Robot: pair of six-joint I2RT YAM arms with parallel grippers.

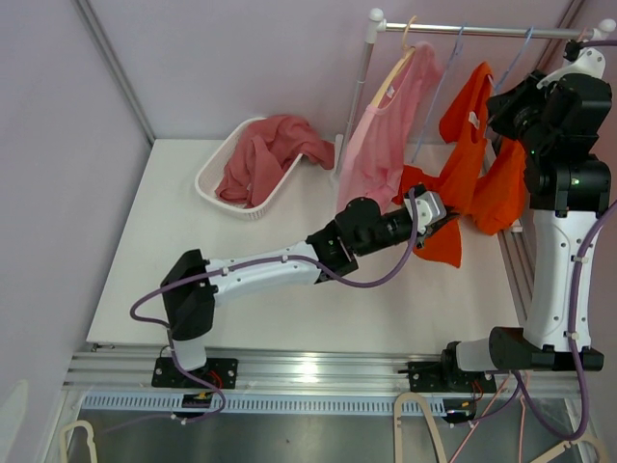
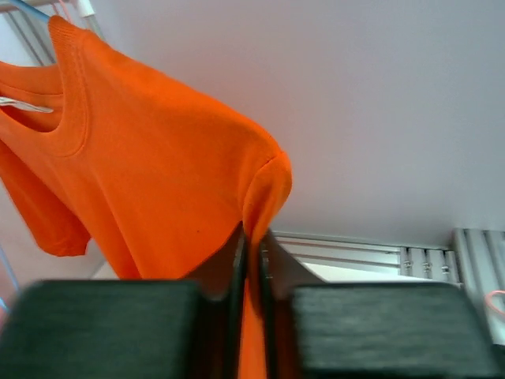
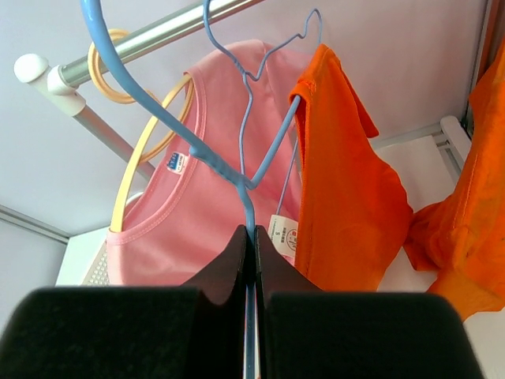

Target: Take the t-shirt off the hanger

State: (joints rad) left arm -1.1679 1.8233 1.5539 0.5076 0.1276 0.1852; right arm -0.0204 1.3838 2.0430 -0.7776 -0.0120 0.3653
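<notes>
- The orange t-shirt [image 1: 468, 164] hangs from the rail [image 1: 463, 29] at about 2 o'clock from the middle of the table [image 1: 188, 235] in the top view. Its lower part is pulled toward 7 o'clock.
- The left gripper [image 1: 448, 224] reaches in from 8 o'clock. In the left wrist view, the left gripper [image 2: 251, 245] has its jaws pressed nearly together, with a fold of the orange t-shirt [image 2: 158, 174] pinched between them near a sleeve.
- The right gripper [image 1: 583, 43] is raised to the rail at 1 o'clock. In the right wrist view, the right gripper [image 3: 251, 233] has its jaws pressed together on the wire of a blue hanger [image 3: 221, 167]. One arm of this hanger goes up toward 1 o'clock into the orange t-shirt [image 3: 339, 189].
- A pink t-shirt [image 1: 381, 145] hangs on a yellow hanger [image 3: 146, 150] on the same rail, just beside the orange one at its 9 o'clock side.
- A white basket [image 1: 214, 188] stands on the table at 11 o'clock, well apart from both grippers. A dusty red cloth [image 1: 265, 154] lies in it and hangs over its rim.
</notes>
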